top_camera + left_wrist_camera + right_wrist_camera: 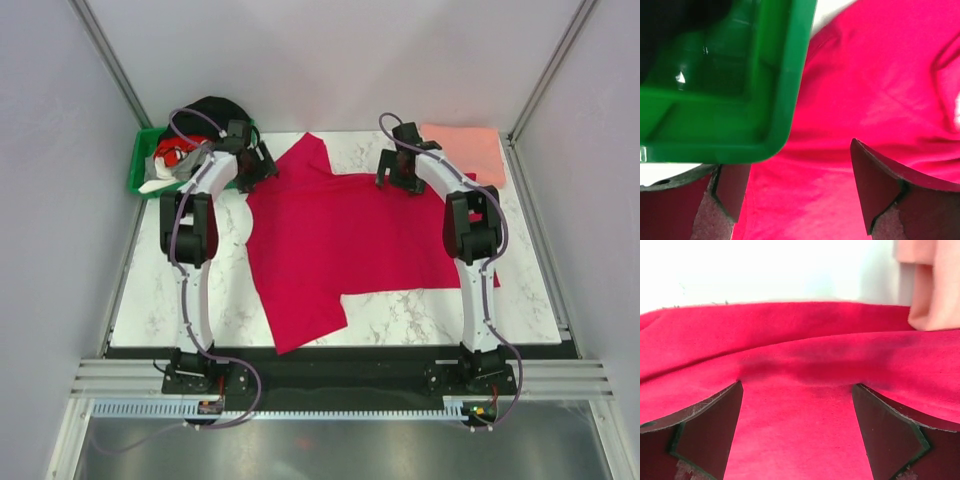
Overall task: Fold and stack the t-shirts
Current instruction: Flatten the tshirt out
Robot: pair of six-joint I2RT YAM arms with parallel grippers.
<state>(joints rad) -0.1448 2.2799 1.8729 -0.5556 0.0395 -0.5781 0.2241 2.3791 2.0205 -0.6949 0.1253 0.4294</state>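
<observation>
No readable text, none on red t-shirt [340, 240], pink t-shirt [470, 150], green bin [138, 162]

The crimson t-shirt [340, 240] lies spread open across the table [190, 300], mostly flat (rumpled along its far edge). The salmon pink t-shirt [465, 150] sits folded at the far right corner.

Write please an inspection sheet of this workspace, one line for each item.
Surface: white marble table, no stains seen.
Job's things: red shirt spread out in the middle; pink shirt folded at the far right corner.
Clutter: green bin at the far left corner, with black, white and red cloth inside.
Grippers: left gripper open over the red shirt beside the bin; right gripper open over its far edge, near the pink shirt.
Cables: purple-grey cables, one loops above the bin; no snag seen.
Surroundings: grey walls, metal rail at the near edge.
</observation>
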